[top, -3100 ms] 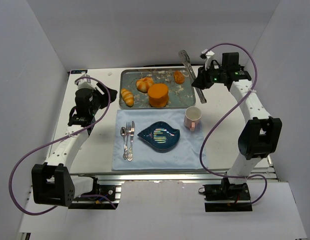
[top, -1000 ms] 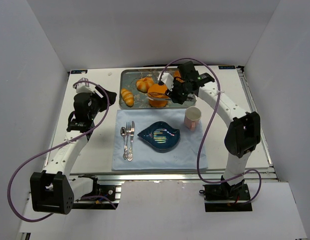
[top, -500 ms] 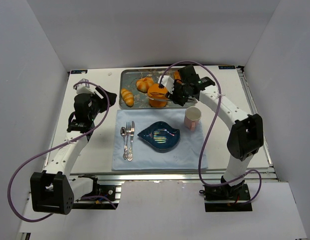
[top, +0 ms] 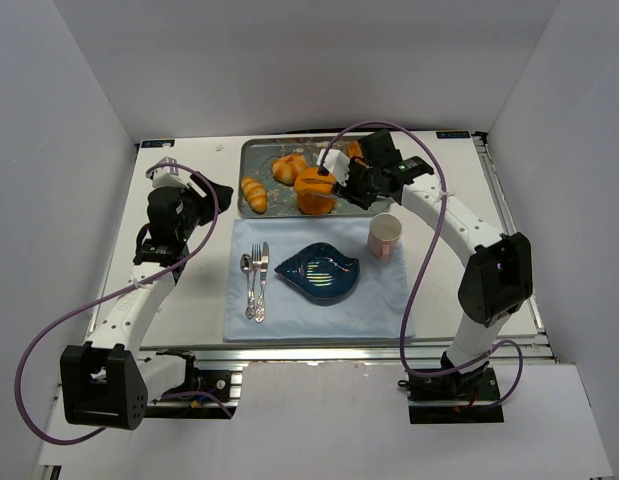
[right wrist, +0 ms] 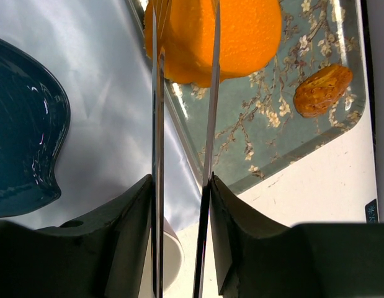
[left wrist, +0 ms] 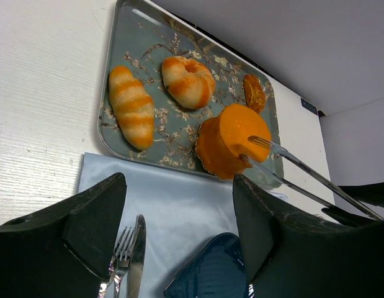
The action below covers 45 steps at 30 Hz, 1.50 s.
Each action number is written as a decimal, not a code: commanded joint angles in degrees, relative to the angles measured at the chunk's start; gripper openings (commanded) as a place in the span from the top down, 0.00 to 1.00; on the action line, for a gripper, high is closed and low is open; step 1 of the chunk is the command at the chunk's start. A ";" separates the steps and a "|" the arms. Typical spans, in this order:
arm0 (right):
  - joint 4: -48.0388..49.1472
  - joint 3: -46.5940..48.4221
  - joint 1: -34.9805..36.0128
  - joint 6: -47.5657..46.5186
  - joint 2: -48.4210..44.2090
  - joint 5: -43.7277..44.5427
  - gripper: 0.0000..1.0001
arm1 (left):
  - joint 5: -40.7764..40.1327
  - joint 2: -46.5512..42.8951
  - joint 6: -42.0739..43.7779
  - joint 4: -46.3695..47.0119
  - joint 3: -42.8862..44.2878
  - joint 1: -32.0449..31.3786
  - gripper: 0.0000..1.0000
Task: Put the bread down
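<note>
The right claw (right wrist: 179, 208) clamps thin tongs (left wrist: 292, 169) still open over the bread (top: 315, 190) at the tray's (top: 251, 150) near edge, 12 o'clock from the plate (top: 319, 272). The smooth bread could slip mid-lift. The left claw (left wrist: 178, 189) gapes wide, empty

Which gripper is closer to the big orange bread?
Right. The right gripper sits just right of the bread, its tongs still open over it. The left gripper hangs open, away past the tray's left edge.
</note>
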 commanded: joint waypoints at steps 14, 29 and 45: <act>1.16 0.13 1.22 -0.47 -3.12 -1.13 0.55 | 0.02 -1.58 0.04 1.46 -0.28 -0.15 0.21; 3.27 -3.12 1.40 -1.26 -3.04 2.39 0.55 | -0.07 -2.11 0.12 1.19 -0.98 -0.15 0.21; 7.84 -8.48 4.83 -7.15 -5.94 7.39 0.54 | -0.16 -2.46 0.12 1.37 -1.42 -0.15 0.21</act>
